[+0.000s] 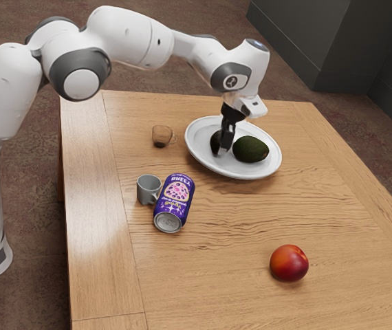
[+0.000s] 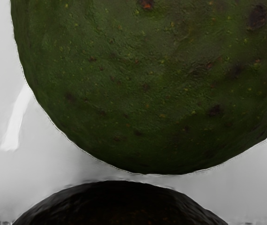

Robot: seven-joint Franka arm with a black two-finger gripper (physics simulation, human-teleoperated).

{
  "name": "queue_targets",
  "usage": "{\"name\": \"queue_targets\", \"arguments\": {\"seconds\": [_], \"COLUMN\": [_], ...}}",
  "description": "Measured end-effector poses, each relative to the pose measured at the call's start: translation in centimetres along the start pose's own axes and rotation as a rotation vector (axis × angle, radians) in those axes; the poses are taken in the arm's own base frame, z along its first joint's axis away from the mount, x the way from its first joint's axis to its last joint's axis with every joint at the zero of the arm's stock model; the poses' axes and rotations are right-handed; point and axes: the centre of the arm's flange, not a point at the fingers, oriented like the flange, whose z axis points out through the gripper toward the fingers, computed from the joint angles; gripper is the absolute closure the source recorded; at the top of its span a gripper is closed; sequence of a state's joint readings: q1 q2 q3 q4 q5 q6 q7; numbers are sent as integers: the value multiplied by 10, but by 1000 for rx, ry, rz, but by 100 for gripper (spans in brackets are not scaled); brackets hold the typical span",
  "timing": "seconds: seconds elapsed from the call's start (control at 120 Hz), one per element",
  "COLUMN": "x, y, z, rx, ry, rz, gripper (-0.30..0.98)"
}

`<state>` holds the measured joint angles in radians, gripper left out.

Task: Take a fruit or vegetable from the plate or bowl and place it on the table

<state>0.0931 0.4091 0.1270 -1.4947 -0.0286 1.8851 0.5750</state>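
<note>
My gripper (image 1: 225,139) is low over the white plate (image 1: 201,162), right against a small dark avocado (image 1: 215,142) and partly in front of it. Whether it is open or shut on that avocado cannot be made out. A larger green avocado (image 1: 250,149) lies on the plate just to the exterior view's right of the gripper. In the wrist view the large green avocado (image 2: 147,89) lies over the pale plate (image 2: 11,183), and the dark avocado (image 2: 119,206) is at the lower edge, just under my hand.
On the wooden table (image 1: 216,275) are a brown glass cup (image 1: 161,135), a grey mug (image 1: 148,188) with a purple can (image 1: 175,202) close beside it, and a red-orange round fruit (image 1: 289,262) nearer the exterior view's lower edge.
</note>
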Motion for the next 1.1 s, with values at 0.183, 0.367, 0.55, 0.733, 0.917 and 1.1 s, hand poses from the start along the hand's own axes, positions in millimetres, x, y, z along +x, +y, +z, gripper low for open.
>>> {"name": "queue_targets", "arguments": {"seconds": [0.183, 0.367, 0.55, 0.733, 0.917, 1.1], "x": [-6, -19, 14, 52, 98, 130], "y": [1, 29, 124, 232, 249, 240], "z": [-35, -104, -161, -181, -123, -57], "rx": [5, 7, -6, -6, -16, -30], "ry": [0, 36, 95, 159, 188, 193], "rz": [-43, -54, 73, 201, 176, 118], "gripper": [21, 20, 21, 21, 20, 22]}}
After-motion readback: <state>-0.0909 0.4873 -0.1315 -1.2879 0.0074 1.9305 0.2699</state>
